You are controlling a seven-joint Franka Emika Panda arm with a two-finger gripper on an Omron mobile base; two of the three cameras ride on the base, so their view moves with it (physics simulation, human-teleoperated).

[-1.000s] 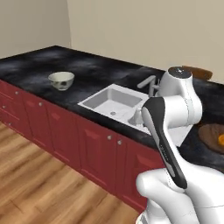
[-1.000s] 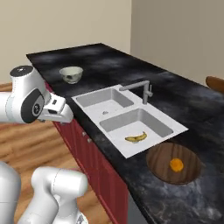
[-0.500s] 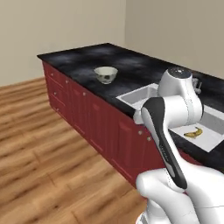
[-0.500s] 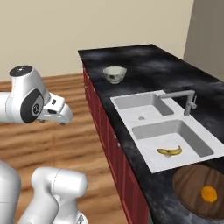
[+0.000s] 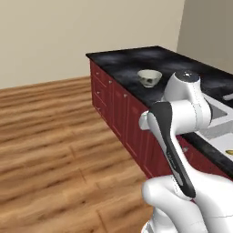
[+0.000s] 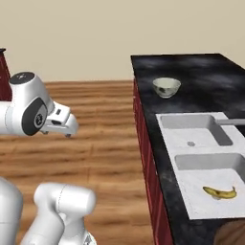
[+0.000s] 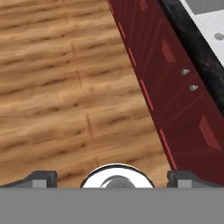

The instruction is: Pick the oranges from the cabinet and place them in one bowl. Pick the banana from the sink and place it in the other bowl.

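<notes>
While the sink (image 6: pixel 191 143) has two basins, only the nearer one in the right base view holds something: the banana (image 6: pixel 220 193) lies flat on its white floor, close to the basin's middle. The farther basin shows just its small drain. The pale cream bowl (image 6: pixel 166 87) stands upright on the dark counter (image 6: pixel 191 72) beyond the sink, well apart from it, and from these views nothing can be seen inside it. At the bottom right corner of the right base view, a dark brown curved edge of the wooden bowl (image 6: pixel 232 234) appears; what it contains I cannot tell.

The banana is small, curved and yellow, with darker brownish ends, and its curve opens upward in the picture.

The arm is folded above the base, over the wooden floor (image 5: pixel 54 136) and beside the red cabinet fronts (image 5: pixel 123 113) under the counter. The hand points down and a little forward. In the hand view, the gripper (image 7: pixel 111 177) looks at the floor planks and the red drawer fronts with their small knobs (image 7: pixel 189 79). The two fingertips (image 7: pixel 41 177) stand far apart, so the claw is released and nothing is between them.
</notes>
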